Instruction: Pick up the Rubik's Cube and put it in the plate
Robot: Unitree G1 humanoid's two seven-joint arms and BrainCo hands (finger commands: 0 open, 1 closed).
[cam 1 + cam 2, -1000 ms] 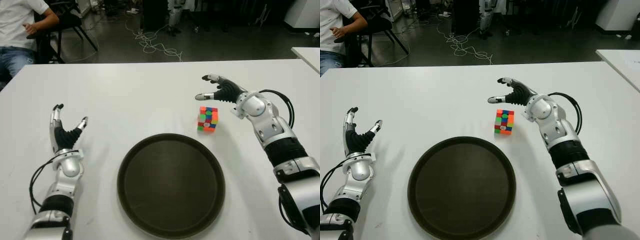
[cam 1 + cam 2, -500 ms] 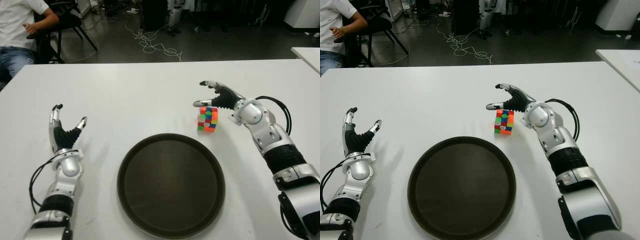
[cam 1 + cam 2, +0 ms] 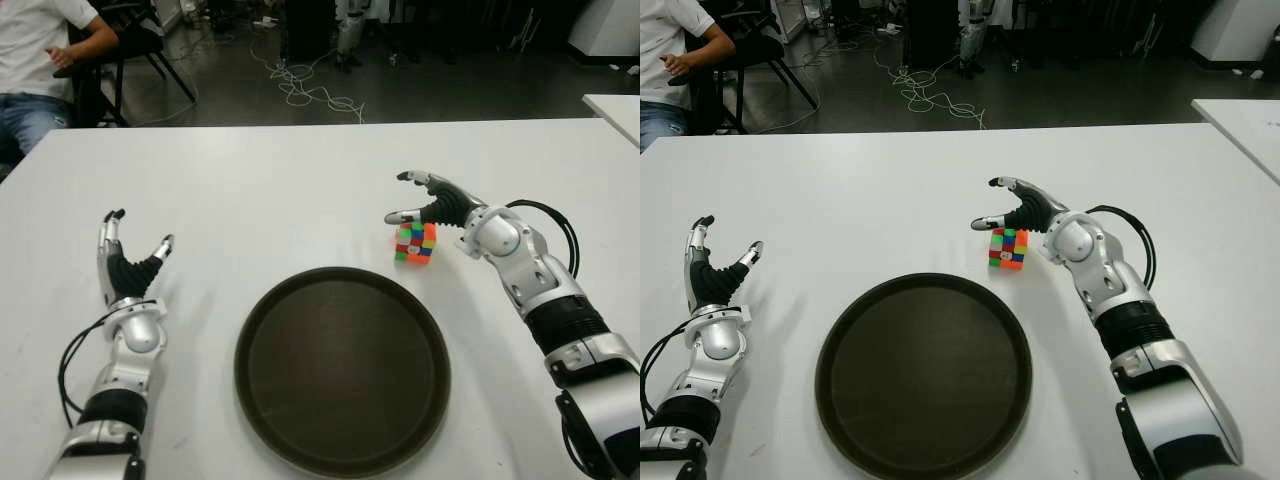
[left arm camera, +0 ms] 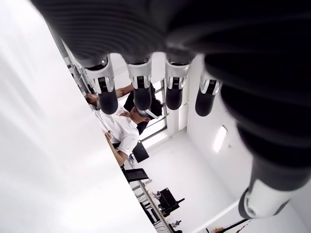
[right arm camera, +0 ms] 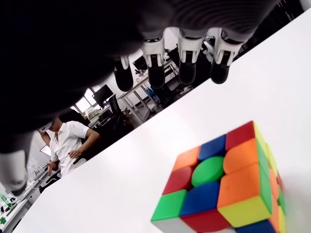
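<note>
**Right hand poised over the cube**

On the white desk (image 3: 300, 190) we find everything the task needs, and we go through it by size. Largest after the desk is the round dark plate (image 3: 342, 368), bare inside, lying near the front edge at the middle. Next come our two arms. Our left hand (image 3: 128, 262) shows well to the left of the plate, fingers spread and upright, holding nothing. Our right hand (image 3: 432, 202) hangs over the far right part of the desk, fingers extended and thumb apart, also holding nothing.

Smallest is the Rubik's cube (image 3: 415, 241), sitting on the desk just beyond the plate's far right rim, apart from it. It lies directly beneath and slightly nearer to us than the right hand's fingertips (image 3: 404, 177); the wrist view shows them above the cube with a gap remaining. We judge the right hand far better placed; it needs to drop and close, then carry the cube a short way toward us and leftward.
</note>
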